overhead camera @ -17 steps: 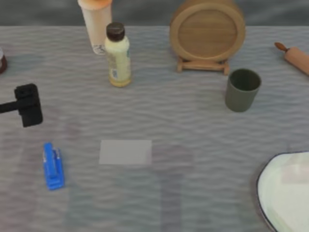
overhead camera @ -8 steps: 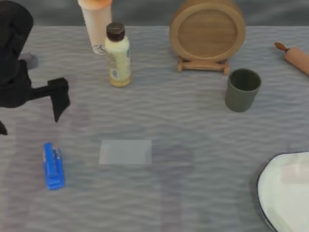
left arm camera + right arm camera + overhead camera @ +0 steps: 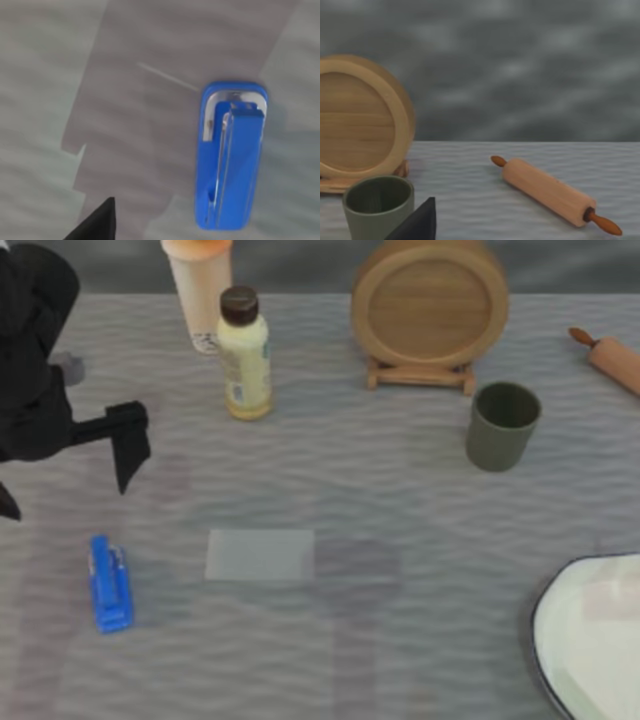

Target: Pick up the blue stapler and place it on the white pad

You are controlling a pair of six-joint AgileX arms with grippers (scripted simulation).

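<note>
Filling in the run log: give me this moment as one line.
phase: approach | left gripper: open, above table beyond small bright blue plastic stapler | stapler: on table, left of thin pale white pad | right arm: out of top view

No text can be read anywhere. The cream bottle [image 3: 244,353] at the back, left of centre, carries a small label with blue marks, too blurred to make out.

We see a bright blue stapler [image 3: 110,584], a pale whitish-grey pad [image 3: 260,555], our black left gripper [image 3: 65,475], a dull green cup [image 3: 503,426], and a grey rippled table [image 3: 400,510]
</note>
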